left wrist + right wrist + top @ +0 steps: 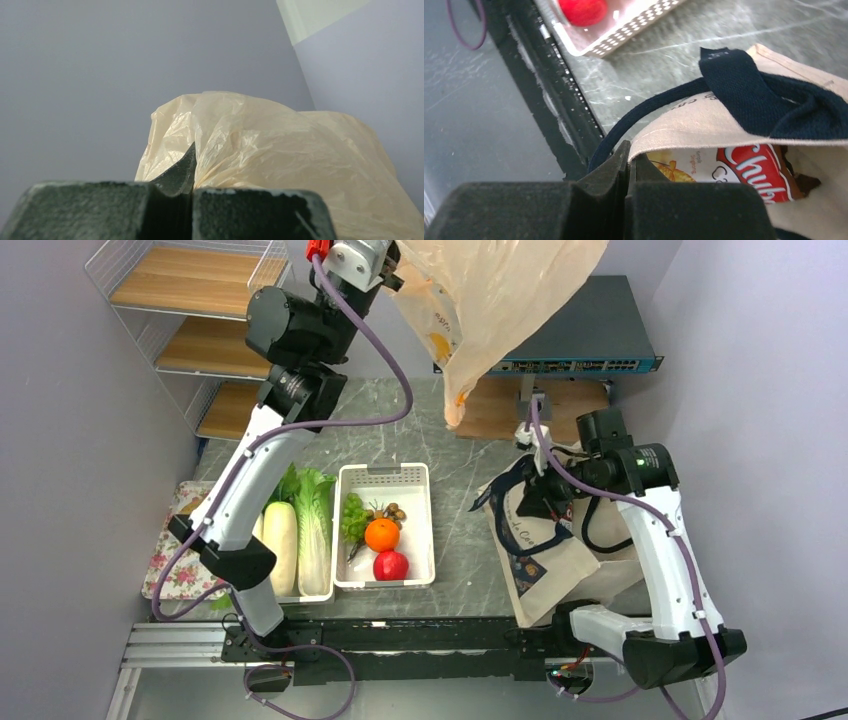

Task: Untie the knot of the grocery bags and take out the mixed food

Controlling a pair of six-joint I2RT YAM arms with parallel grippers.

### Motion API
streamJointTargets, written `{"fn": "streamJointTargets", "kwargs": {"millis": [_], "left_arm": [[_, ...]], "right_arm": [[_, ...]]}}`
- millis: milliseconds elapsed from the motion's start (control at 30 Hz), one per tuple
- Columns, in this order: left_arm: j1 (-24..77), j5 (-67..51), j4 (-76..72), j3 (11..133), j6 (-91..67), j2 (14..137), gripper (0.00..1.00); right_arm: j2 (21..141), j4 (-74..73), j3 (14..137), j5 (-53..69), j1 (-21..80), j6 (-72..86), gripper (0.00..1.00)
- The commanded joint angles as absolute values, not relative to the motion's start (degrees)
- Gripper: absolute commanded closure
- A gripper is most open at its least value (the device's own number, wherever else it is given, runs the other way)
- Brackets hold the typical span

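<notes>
My left gripper (398,282) (194,172) is raised high at the back, shut on a fold of the thin peach plastic bag (500,300) (280,150). The bag hangs from it above the table, with a pale packet showing through. I cannot make out a knot. My right gripper (545,492) (629,160) is shut on the rim of the cream canvas tote (555,560) (684,127). A red snack packet (749,170) lies inside the tote, under the navy straps (769,97). Cabbage (315,525) and radish (280,540) fill one tray. An orange (381,534), an apple (390,566) (583,10), grapes (353,517) and nuts (393,511) lie in the white basket (420,480).
A wire shelf rack (190,320) stands at the back left. A dark network switch (580,330) sits on a wooden stand at the back right. A floral mat (180,550) lies beside the left tray. The arms' mounting rail (400,640) runs along the near edge.
</notes>
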State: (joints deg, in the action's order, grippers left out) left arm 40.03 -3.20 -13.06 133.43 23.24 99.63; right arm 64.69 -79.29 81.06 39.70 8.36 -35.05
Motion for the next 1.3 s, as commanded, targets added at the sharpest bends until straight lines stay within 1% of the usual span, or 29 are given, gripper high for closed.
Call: {"fn": "streamJointTargets", "kwargs": {"millis": [0, 167, 467, 567, 667, 700, 733, 767, 833, 867, 967, 1033, 1100, 1200, 1233, 1267], "left_arm": [[41.1, -7.1, -22.1, 137.0, 17.1, 101.1, 1.0], [44.1, -11.5, -24.8, 139.1, 13.7, 105.5, 1.0], [50.7, -19.8, -31.4, 141.4, 9.9, 115.5, 1.0], [52.6, -21.0, -33.0, 143.7, 11.6, 119.6, 1.0], [54.6, -21.5, -35.3, 143.1, 14.1, 121.5, 1.0], [55.2, -22.0, -35.9, 142.9, 15.8, 121.8, 0.95], [55.8, -22.5, -36.3, 142.7, 17.2, 122.1, 0.84], [56.3, -22.7, -36.4, 142.7, 18.3, 122.3, 0.62], [57.1, -23.1, -35.6, 142.5, 19.9, 121.9, 0.05], [57.2, -22.5, -35.4, 141.4, 21.1, 121.0, 0.01], [57.2, -18.3, -34.4, 136.4, 24.5, 116.6, 0.01], [55.9, -15.3, -33.5, 130.6, 24.9, 112.6, 0.0], [53.4, -13.3, -29.8, 126.5, 22.5, 108.6, 0.01], [47.8, -11.3, -21.9, 122.0, 15.0, 102.6, 0.01], [45.6, -12.4, -20.1, 119.5, 12.1, 100.3, 0.01], [43.4, -16.0, -19.4, 116.2, 9.6, 97.8, 0.01]], "right_arm": [[64.1, -79.1, 79.3, 44.9, 13.9, -39.9, 1.0], [63.9, -77.9, 76.1, 38.4, 19.8, -41.4, 1.0], [62.8, -77.9, 71.7, 37.2, 23.4, -41.7, 1.0], [61.7, -78.0, 70.1, 37.1, 23.8, -41.6, 1.0], [61.1, -77.6, 69.4, 36.5, 23.8, -41.2, 1.0], [61.1, -77.5, 69.3, 36.4, 23.9, -41.2, 1.0], [61.1, -77.2, 69.2, 36.3, 23.8, -41.0, 1.0], [61.2, -76.9, 69.3, 36.2, 23.8, -40.9, 1.0], [61.4, -76.7, 69.7, 35.8, 23.8, -40.8, 1.0], [61.4, -76.6, 69.9, 35.7, 23.8, -40.6, 1.0], [61.3, -76.3, 70.6, 35.5, 23.8, -40.4, 1.0], [61.2, -75.8, 70.9, 35.3, 23.8, -40.0, 1.0], [61.2, -75.5, 71.4, 35.1, 23.8, -39.8, 1.0], [60.7, -74.1, 72.1, 34.4, 23.9, -38.7, 1.0], [60.4, -73.1, 72.1, 34.1, 23.8, -38.3, 1.0], [60.0, -72.2, 72.1, 33.9, 23.8, -37.8, 1.0]]}}
